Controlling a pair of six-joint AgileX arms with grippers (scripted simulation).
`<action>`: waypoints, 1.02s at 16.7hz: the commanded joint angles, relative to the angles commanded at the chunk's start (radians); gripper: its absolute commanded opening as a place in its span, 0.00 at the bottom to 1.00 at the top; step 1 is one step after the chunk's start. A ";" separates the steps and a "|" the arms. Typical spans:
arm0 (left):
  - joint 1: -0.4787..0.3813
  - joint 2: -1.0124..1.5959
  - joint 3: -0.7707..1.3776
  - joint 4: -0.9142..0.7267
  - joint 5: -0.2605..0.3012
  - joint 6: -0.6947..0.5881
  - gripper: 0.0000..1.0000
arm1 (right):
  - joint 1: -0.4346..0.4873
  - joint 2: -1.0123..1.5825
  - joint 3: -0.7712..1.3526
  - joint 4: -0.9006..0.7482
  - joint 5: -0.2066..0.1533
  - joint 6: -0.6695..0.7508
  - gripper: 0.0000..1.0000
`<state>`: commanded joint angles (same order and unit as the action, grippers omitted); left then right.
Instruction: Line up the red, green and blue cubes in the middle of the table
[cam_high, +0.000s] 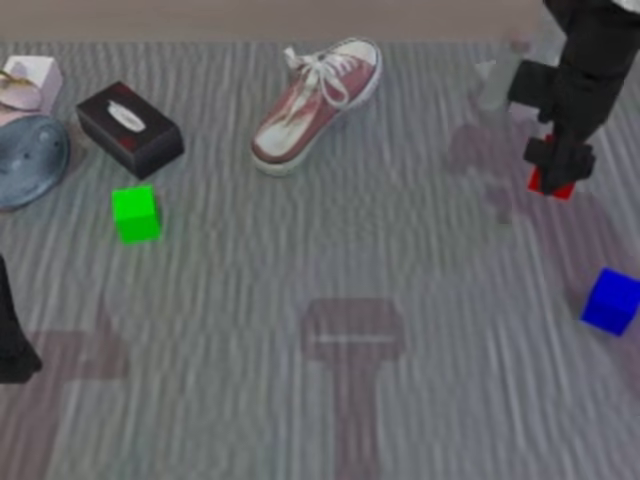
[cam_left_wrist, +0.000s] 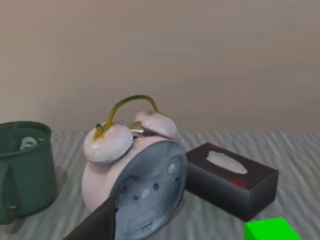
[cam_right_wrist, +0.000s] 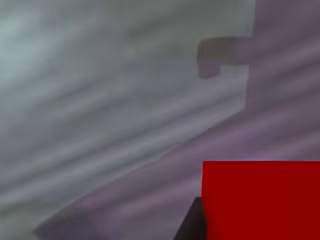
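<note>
The red cube (cam_right_wrist: 260, 200) is in the lower-right corner of my right wrist view, my right gripper (cam_high: 556, 172) over it at the table's (cam_high: 300, 260) far right; whether the fingers grip it, I cannot tell. Green cube (cam_high: 135, 213) waits left, blue cube (cam_high: 611, 300) right; left arm parked.

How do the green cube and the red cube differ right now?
The green cube sits free at the table's left, near the tissue box; the red cube is at the right, under the right pincer. Green is fully visible; red is mostly covered. Both are plain cubes.
</note>
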<state>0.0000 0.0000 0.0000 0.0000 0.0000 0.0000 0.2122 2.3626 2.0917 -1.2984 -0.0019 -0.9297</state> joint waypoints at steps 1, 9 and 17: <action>0.000 0.000 0.000 0.000 0.000 0.000 1.00 | 0.063 0.007 0.015 -0.010 0.000 0.027 0.00; 0.000 0.000 0.000 0.000 0.000 0.000 1.00 | 0.644 0.046 0.120 -0.090 -0.005 0.267 0.00; 0.000 0.000 0.000 0.000 0.000 0.000 1.00 | 0.746 0.039 0.139 -0.098 -0.003 0.331 0.00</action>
<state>0.0000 0.0000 0.0000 0.0000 0.0000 0.0000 0.9585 2.4021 2.2312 -1.3962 -0.0048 -0.5984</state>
